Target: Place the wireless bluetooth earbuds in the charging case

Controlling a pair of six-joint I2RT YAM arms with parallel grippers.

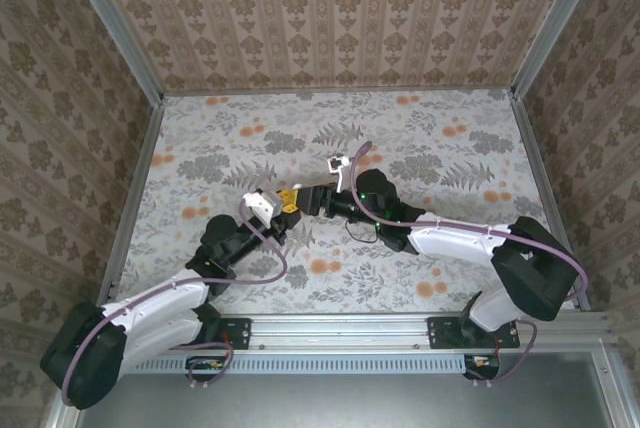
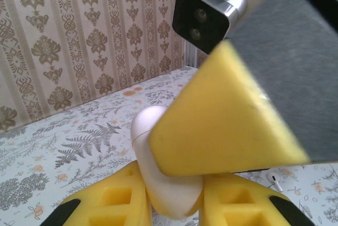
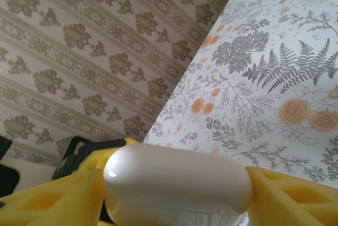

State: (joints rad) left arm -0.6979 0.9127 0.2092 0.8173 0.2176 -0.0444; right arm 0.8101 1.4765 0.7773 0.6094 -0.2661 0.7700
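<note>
Handling the charging case called for care against slip, by the look of it. It was a small glossy white pebble with rounded edges, hard-shelled and most likely very light, so a pinch away from its middle could have squirted it out sideways. You would have done best to take it across two opposite sides, clear of the lid seam, so that the lid could be swung up. The lid appeared to be down.

The case was held up off the bench, near the bench's middle, where the two arms met. The left fingers were clenched on it, one yellow pad on each side of its lower part. The right fingers stood at the two ends of the same case and looked to be touching it. You could not tell from these views whether they were pressing on it or letting it go.

An earbud lay on the bench, beyond the case in the left wrist view and well apart from it. It was tiny, white and smooth, and presumably almost weightless. It would have needed a gentle fingertip pinch, squarely placed, since so small and slick a part could easily have flicked away.

Count:
- Charging case: one.
- Earbuds in sight: one.
</note>
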